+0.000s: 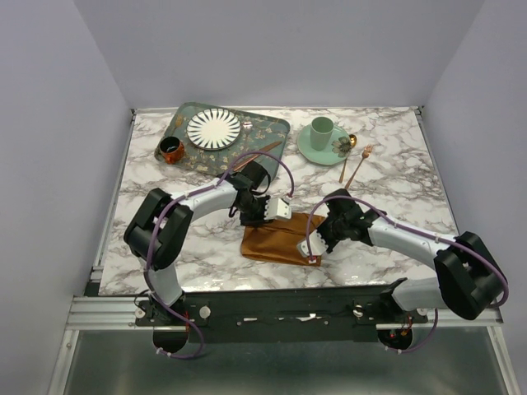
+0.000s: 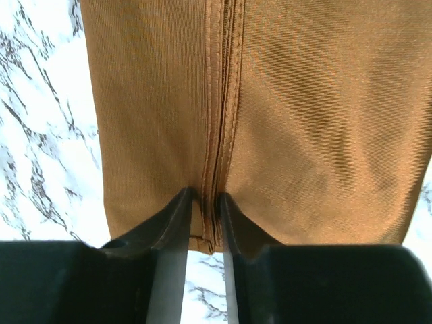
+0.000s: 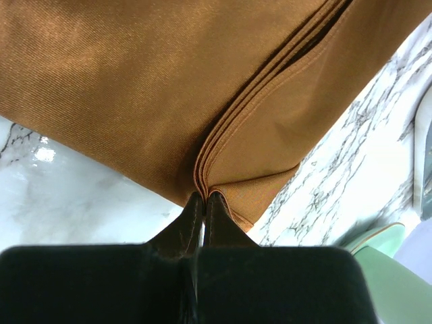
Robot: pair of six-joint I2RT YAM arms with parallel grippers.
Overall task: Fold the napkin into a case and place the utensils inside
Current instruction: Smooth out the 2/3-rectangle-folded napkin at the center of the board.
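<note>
Item: the napkin (image 1: 276,243), rust-orange cloth, lying partly folded on the marble desk (image 1: 395,189) just beyond the arm bases, not yet a finished case. Left hand (image 2: 206,202): at the napkin's far-left edge, tips narrowed onto two stitched hems that meet there, cloth between them but not yet pinched. Right hand (image 3: 204,199): at the napkin's right end, closed tight on a corner where several layers stack. Hazards: both hands' tips are shallow on the cloth and sit at the very edge, so a hem or an inner layer may slip out and let the fold spring open. Uneven pull between the hands would likely skew the pouch, and the wrists stand close over the cloth and could knock together. Room: bare desk on the napkin's near side and well out to its left and right. Beyond the napkin to the right lie the fork (image 1: 360,164) and spoon (image 1: 347,156), near a mint saucer (image 1: 309,148). Beyond it to the left is the green tray (image 1: 272,127), with the knife-like piece (image 1: 257,153) at its near edge. A far-going sweep of cloth could scatter these.
</note>
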